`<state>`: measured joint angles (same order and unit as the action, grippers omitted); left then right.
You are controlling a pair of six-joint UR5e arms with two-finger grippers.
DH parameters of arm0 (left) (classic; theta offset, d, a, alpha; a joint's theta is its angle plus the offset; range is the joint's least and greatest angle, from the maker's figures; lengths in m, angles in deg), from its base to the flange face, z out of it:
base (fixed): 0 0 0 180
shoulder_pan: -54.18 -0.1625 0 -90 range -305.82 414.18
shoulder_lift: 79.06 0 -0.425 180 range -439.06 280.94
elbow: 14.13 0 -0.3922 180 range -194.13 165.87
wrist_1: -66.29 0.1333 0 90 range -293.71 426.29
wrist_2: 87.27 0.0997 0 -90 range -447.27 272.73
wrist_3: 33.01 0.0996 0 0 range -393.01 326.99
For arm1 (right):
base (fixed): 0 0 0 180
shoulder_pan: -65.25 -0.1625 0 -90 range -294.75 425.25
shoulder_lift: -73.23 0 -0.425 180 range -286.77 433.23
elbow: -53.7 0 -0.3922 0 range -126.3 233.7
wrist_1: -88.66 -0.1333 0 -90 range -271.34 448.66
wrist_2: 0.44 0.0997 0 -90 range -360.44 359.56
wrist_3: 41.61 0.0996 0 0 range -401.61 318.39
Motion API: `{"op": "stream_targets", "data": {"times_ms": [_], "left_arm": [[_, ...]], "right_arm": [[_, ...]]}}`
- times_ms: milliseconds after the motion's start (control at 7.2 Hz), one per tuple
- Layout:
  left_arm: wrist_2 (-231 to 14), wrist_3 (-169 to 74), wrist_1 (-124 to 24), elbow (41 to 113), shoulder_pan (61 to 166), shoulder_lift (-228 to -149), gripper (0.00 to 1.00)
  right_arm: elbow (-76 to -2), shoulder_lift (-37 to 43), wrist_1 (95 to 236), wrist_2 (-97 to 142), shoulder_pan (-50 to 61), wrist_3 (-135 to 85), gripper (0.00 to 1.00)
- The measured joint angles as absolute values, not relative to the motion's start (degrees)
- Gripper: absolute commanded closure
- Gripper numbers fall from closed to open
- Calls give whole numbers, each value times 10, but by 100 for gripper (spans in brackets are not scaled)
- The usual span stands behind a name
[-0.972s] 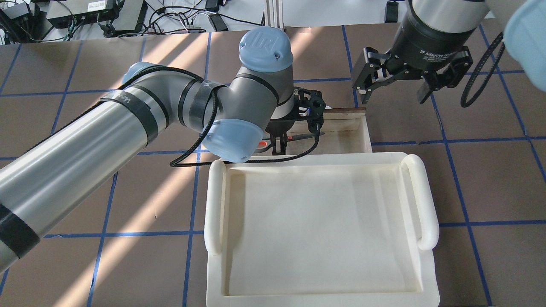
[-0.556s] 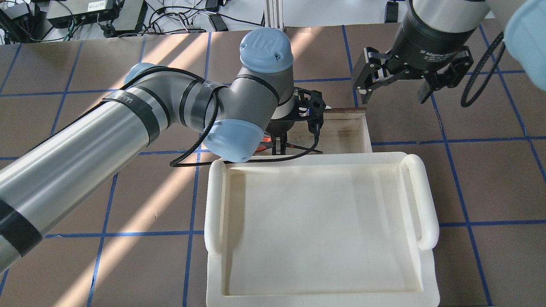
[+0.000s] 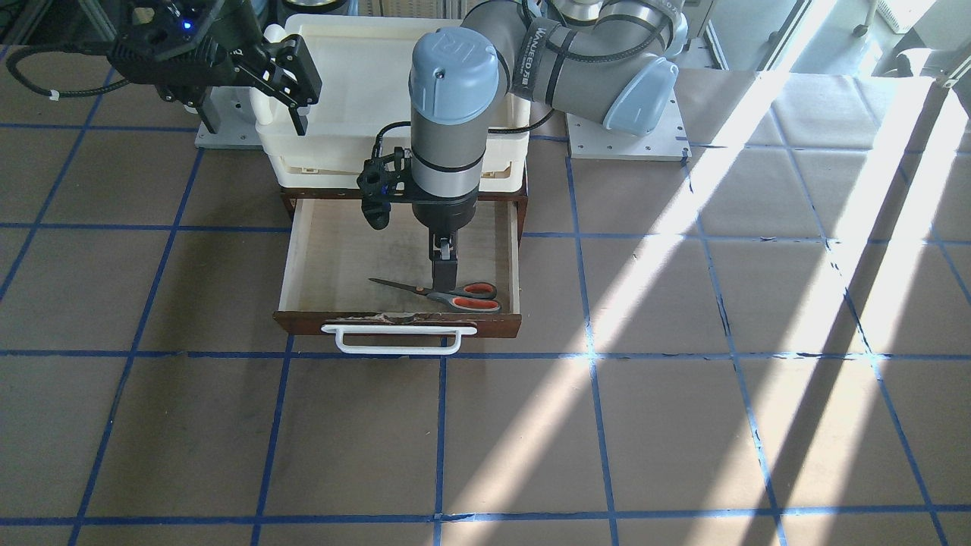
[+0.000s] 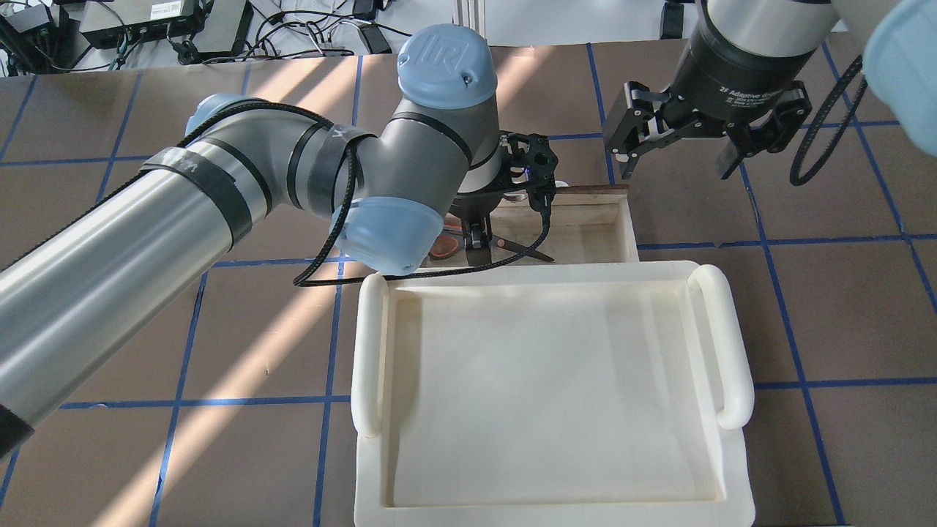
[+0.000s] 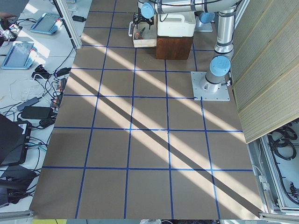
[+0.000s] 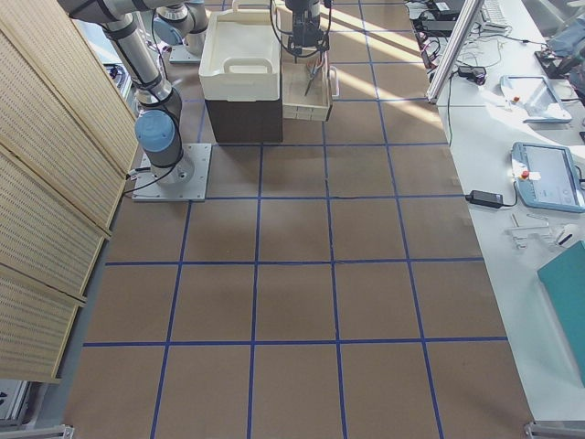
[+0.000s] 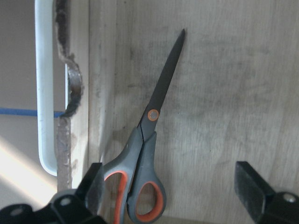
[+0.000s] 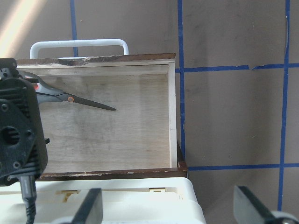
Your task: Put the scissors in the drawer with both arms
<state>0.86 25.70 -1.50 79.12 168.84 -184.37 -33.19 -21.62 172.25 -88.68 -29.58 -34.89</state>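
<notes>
Scissors lie flat in the open drawer, near its front, blades pointing 9 o'clock in the front view. Left claw hangs just above them, spread wide, so nothing grips them. Right claw, also spread, hovers clear, likely for closing.

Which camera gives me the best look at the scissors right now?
Left wrist-mounted: the scissors show nearly whole and close, blades shut, lying on the drawer floor. Front-facing shows them small by the front wall. Overhead and right wrist-mounted show mainly the blades; the left arm mostly hides the handles. Side views: too small.
</notes>
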Motion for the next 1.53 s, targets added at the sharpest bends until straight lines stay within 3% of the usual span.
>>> {"op": "stream_targets", "data": {"times_ms": [556, 1528], "left_arm": [[20, 69, -66, 777, 1654, -1785, 0], [17, -203, -138, 771, 1492, -1699, 0]], "right_arm": [[-332, -215, 1723, -887, -296, -348, 0], [-332, -215, 1724, -887, -296, -349, 0]]}}
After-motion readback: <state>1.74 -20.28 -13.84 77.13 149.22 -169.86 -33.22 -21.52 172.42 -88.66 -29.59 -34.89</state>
